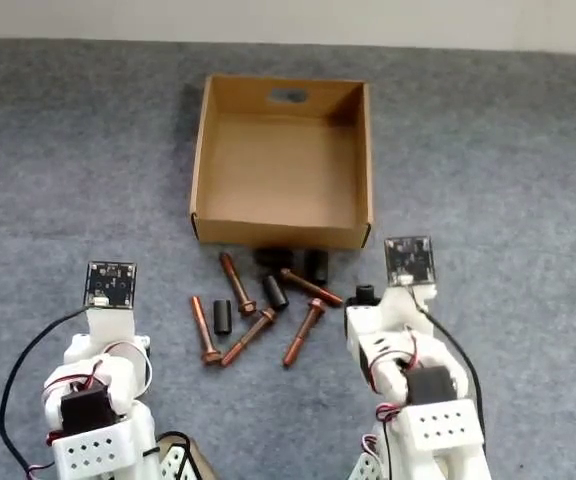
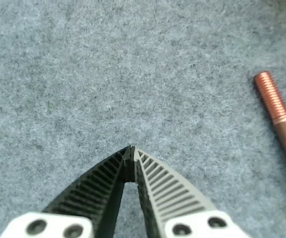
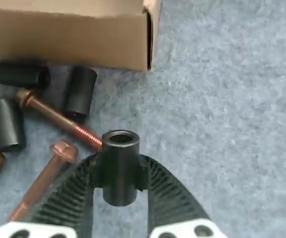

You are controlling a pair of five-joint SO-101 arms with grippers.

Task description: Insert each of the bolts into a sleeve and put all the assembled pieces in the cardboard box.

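Right claw clamping one sleeve, left claw closed, five bolts, seemingly four loose sleeves, one box

Grey carpet-like table surface, a pale band along its far edge.

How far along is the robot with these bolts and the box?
Done: nothing yet; the brown cardboard box is empty and no bolt appears sleeved. In hand: the right gripper clamps one black cylindrical sleeve; the left gripper is shut on nothing. Left: five copper-coloured bolts and four loose black sleeves lie on the grey carpet before the box.
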